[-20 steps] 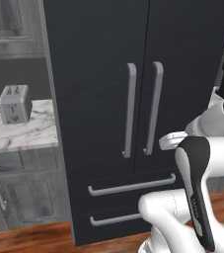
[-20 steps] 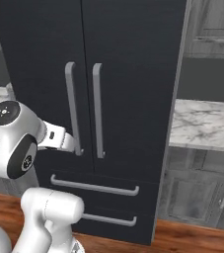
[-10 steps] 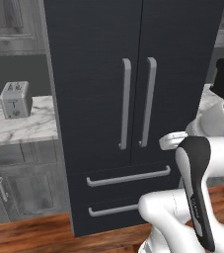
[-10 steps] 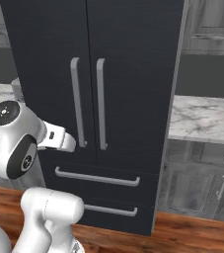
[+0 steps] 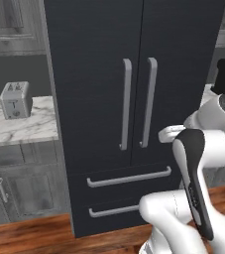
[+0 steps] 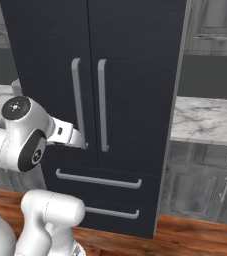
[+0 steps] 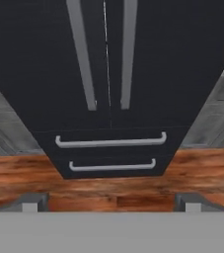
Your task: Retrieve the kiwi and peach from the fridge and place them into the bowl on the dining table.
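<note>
The fridge (image 5: 134, 99) is shut tight; a toaster (image 5: 14, 100) sits on the marble counter (image 5: 15, 126) beside it. The gripper (image 7: 111, 201) is spread wide, nothing held.

White arm folded, elbow raised, forearm reaching forward; gripper (image 7: 111, 200) angled downward, jaws spread wide, nothing between fingertips.

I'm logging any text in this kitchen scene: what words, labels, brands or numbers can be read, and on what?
None: the fridge doors, its bar handles and the toaster carry no readable words, labels or numbers.
</note>
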Tool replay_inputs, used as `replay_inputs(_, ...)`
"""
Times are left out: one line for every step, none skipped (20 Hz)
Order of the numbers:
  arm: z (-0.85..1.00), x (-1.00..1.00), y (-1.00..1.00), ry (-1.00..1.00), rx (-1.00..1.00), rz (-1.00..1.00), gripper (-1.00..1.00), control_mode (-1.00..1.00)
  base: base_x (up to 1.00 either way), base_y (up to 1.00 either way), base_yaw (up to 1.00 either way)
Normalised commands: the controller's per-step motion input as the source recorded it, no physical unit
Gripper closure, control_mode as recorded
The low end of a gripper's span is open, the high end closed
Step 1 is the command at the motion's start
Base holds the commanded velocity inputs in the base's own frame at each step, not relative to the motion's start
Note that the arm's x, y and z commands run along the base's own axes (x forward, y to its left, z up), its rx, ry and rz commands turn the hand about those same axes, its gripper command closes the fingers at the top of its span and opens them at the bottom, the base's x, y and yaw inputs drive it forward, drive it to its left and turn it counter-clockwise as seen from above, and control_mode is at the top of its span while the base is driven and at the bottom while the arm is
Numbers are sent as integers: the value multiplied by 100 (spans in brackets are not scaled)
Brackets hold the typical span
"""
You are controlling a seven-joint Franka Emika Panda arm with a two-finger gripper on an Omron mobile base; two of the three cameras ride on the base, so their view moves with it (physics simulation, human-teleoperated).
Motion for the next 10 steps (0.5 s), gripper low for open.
replay_inputs(5,73,-26,0,4,-5,-100,-100,0,0,0)
replay_inputs(8,71,-29,0,4,-5,-100,-100,0,0,0)
replay_inputs(9,71,-24,0,4,-4,-100,-100,0,0,0)
replay_inputs(9,69,-21,0,4,-5,-100,-100,0,0,0)
replay_inputs(8,73,-16,0,3,-4,-100,-100,0,0,0)
replay_inputs(4,79,-8,0,3,-4,-100,-100,0,0,0)
replay_inputs(0,95,0,0,0,-10,-100,-100,0,0,0)
replay_inputs(0,100,0,-1,0,-11,-100,-100,0,0,0)
replay_inputs(0,100,0,-3,0,-11,-100,-100,0,0,0)
replay_inputs(0,97,-3,-5,0,-10,-100,-100,0,0,0)
